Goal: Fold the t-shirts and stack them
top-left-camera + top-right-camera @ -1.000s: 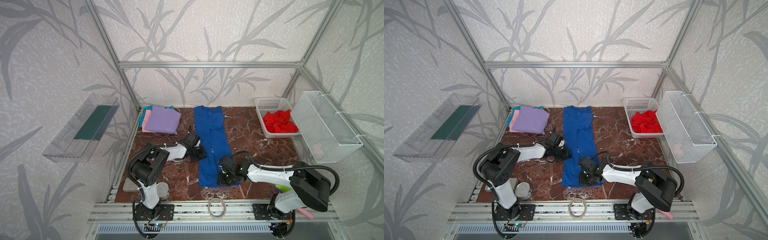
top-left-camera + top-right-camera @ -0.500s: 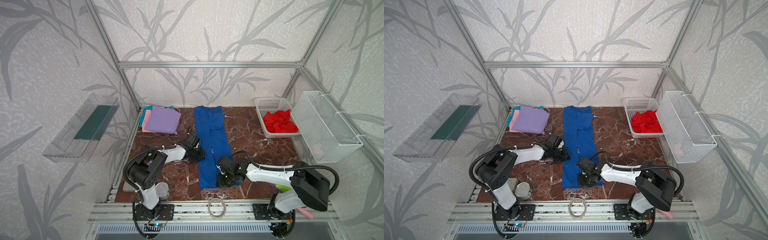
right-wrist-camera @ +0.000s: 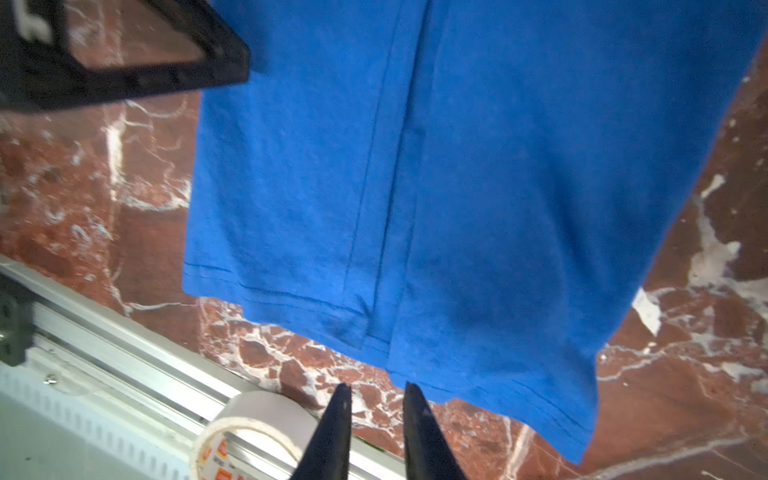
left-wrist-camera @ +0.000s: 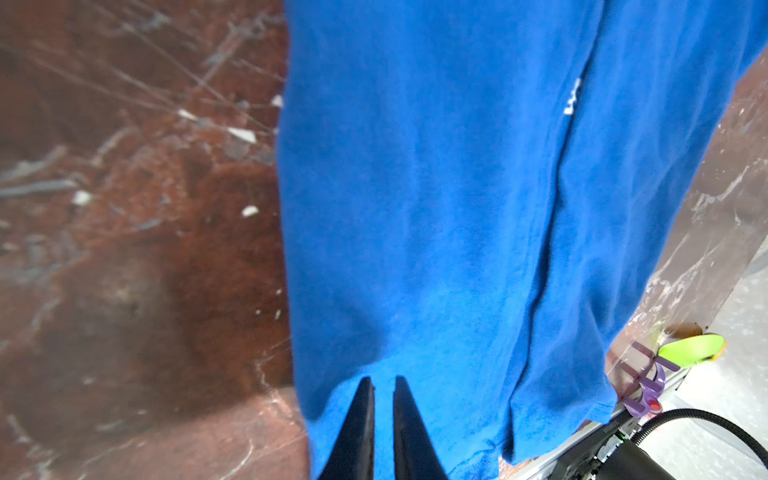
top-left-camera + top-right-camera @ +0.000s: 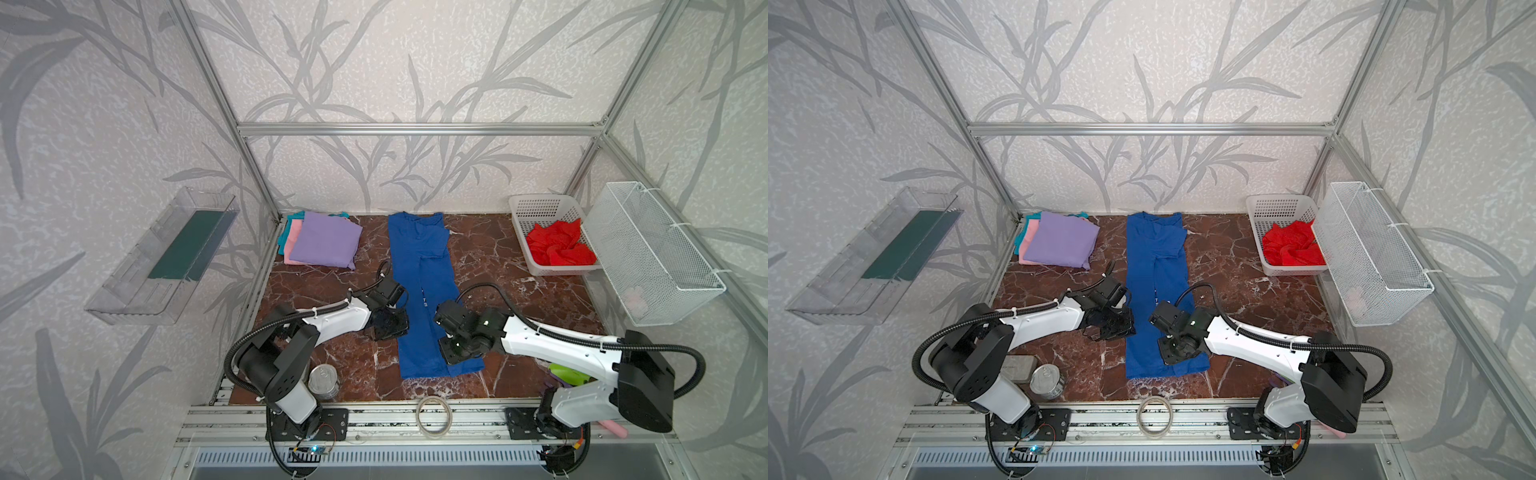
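In the middle of the bench [image 5: 498,266]: the blue t-shirt [image 5: 419,266] lies as a long narrow strip with both sides folded in, collar toward the far wall and hem toward the near rail.
Left claw [image 4: 384,380]: a narrow slit with nothing in it, tips over the strip's left edge, about three-quarters of the way to the hem.
Right claw [image 3: 378,388]: a slightly wider slit, also empty, tips at the hem.
Just changed: both claws were shut a second ago and the right one has now opened and let go of the cloth. The left one has slid a little toward the near end. The strip itself lies as it did.
Meaning for the task: the lengthwise folds look done and released. I judge the crosswise fold, hem toward collar, comes next, and then the move to the stack.
Stack: the lavender t-shirt [image 5: 326,245] sits on the pink t-shirt [image 5: 294,237] and the teal t-shirt [image 5: 284,232] in the far left corner, near the collar end but apart from it.
Still waiting: the red t-shirt [image 5: 557,245] lies crumpled in the white basket [image 5: 536,208], far right.
Wrist views only: the gaps between the claw tips, the two flaps overlapping at the stitched hem, and the white lettering [image 4: 572,97] peeping out at the fold line.
Top views only: the stack, the basket and the strip's whole length.
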`<state>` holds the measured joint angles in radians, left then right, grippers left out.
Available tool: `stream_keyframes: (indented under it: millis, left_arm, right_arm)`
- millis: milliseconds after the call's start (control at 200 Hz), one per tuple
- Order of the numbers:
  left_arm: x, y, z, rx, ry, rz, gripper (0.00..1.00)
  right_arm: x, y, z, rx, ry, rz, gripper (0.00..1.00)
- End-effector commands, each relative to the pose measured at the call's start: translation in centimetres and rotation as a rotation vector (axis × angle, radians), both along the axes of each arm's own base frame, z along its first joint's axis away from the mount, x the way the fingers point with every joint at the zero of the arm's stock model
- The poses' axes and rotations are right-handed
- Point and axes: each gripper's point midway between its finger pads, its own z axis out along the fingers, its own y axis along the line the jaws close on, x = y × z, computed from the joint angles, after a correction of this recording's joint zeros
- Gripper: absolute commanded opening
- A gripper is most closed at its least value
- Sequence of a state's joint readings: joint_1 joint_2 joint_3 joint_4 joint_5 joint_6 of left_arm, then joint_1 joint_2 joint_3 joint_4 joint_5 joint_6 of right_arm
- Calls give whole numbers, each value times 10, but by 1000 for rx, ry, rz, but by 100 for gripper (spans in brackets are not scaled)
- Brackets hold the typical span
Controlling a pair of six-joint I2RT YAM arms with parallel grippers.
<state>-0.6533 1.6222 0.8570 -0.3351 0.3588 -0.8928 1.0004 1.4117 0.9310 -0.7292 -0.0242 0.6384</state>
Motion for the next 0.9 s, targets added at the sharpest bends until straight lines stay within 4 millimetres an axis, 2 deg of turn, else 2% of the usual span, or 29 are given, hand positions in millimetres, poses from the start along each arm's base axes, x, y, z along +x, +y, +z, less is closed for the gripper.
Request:
stream_keyframes:
  millis: [0, 135, 305, 405, 620, 740, 900]
  left_arm:
    - [-6, 5, -1, 34, 3, -2, 14]
    - [-7, 6, -4, 39, 12, 6, 14]
    - [-8, 7, -4, 45, 11, 8, 14]
    - [-9, 9, -6, 51, 16, 7, 14]
    - [-11, 9, -7, 54, 19, 0, 14]
    - [-11, 9, -7, 55, 21, 0, 14]
    - [-12, 9, -8, 54, 23, -4, 14]
  right_arm:
    - [-8, -23, -18, -119, 9, 21, 25]
    - [-8, -19, -33, -122, 24, 13, 26]
    - [-13, -2, -46, -110, 33, 20, 35]
    - [-14, 3, -53, -110, 42, 18, 35]
    - [-14, -2, -54, -133, 32, 3, 22]
    - [-13, -3, -48, -130, 24, 0, 8]
    - [-15, -4, -46, -137, 28, 3, 5]
